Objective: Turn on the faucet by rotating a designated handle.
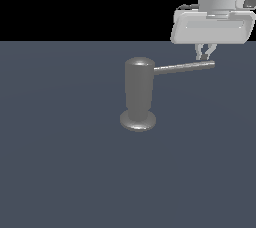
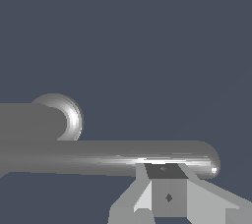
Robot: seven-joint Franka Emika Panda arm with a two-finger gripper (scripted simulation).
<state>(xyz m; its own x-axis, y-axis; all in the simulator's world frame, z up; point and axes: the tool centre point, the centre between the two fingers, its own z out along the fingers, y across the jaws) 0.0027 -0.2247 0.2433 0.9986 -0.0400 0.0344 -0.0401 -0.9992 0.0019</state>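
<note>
Faucet (image 1: 138, 94) upright about mid-scene on the flat dark grey surface (image 1: 60, 172): grey metallic cylinder, rounded top, wider round disc base. Handle (image 1: 184, 67), a thin straight grey rod, projecting from the upper body toward the exterior view's right, roughly level, ending in a rounded tip with a bright highlight along its length. In the wrist view, handle (image 2: 113, 158) spanning most of the picture, faucet's lower body and base behind it.

Gripper (image 1: 205, 56) directly above the far outer end of the rod, fingertips close together and appearing to touch or nearly touch its top; from the exterior view, hard to judge depth. In the wrist view, gripper (image 2: 165, 188) pressed close against the rod near its tip, jaws nearly closed with only a small gap, nothing clearly clamped between them; true grasp versus mere contact, cannot tell.

Likely risks from here: so near the rounded tip, a sideways push could slide off the end and lose contact. Pressing down rather than sweeping round the upright axis would load the rod without turning it. With jaws this narrow, straddling the rod looks impossible, so any rotation depends on a side push holding its line.
</note>
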